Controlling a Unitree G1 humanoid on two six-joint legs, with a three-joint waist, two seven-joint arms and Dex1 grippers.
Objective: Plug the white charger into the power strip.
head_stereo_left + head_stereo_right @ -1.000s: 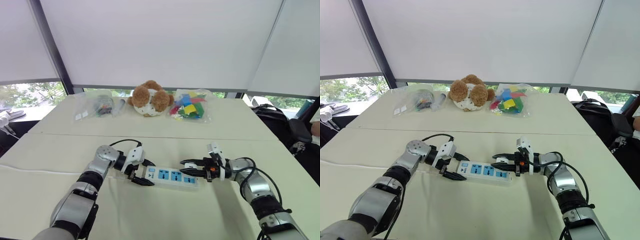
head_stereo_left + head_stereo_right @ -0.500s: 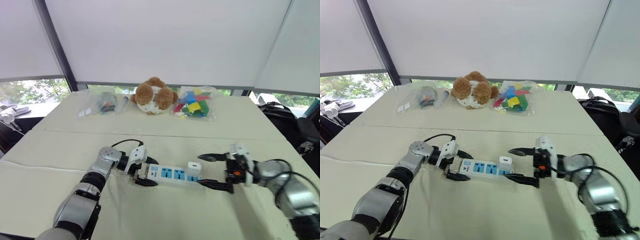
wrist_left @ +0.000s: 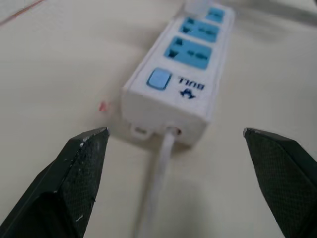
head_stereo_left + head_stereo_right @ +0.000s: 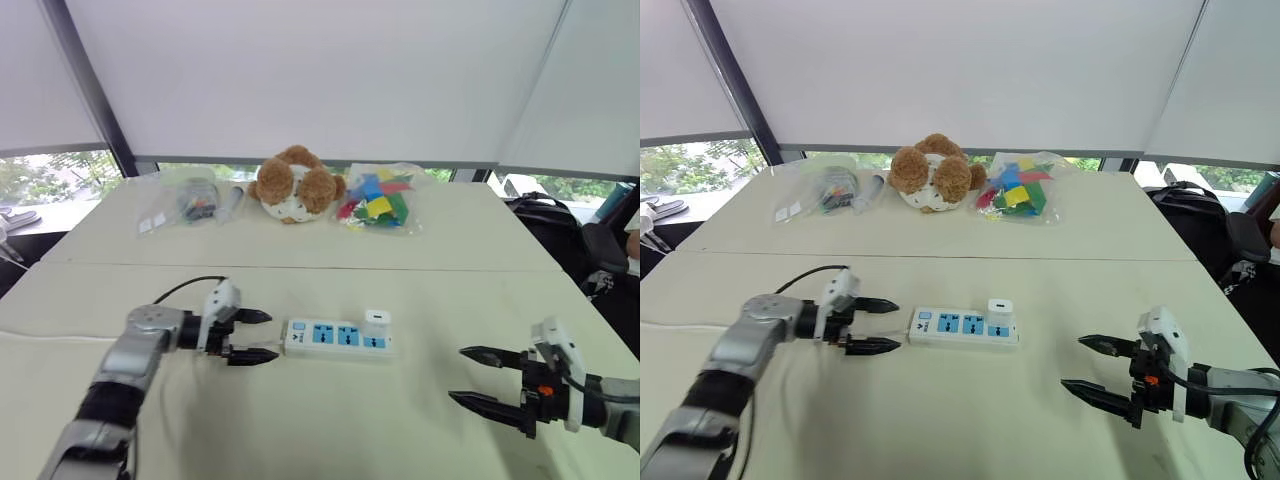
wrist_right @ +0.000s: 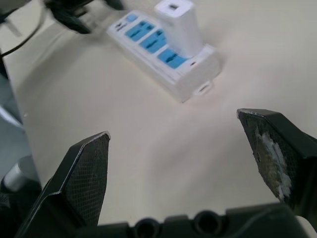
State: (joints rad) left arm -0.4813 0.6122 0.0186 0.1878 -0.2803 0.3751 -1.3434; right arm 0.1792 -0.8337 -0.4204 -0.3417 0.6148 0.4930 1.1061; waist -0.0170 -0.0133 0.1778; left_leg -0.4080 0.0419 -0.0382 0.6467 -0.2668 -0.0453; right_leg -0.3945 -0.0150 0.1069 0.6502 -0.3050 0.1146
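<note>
Charger status: white charger (image 4: 377, 322) now seated upright in the right-end socket of the power strip (image 4: 338, 338) mid-table, left gripper (image 4: 248, 335) and right gripper (image 4: 488, 380) both released, spread and withdrawn, plugging apparently complete.

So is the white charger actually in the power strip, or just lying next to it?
In. The white charger stands upright on the socket at the power strip's right end, and both grippers are apart from it. How deep the prongs sit cannot be told.
</note>
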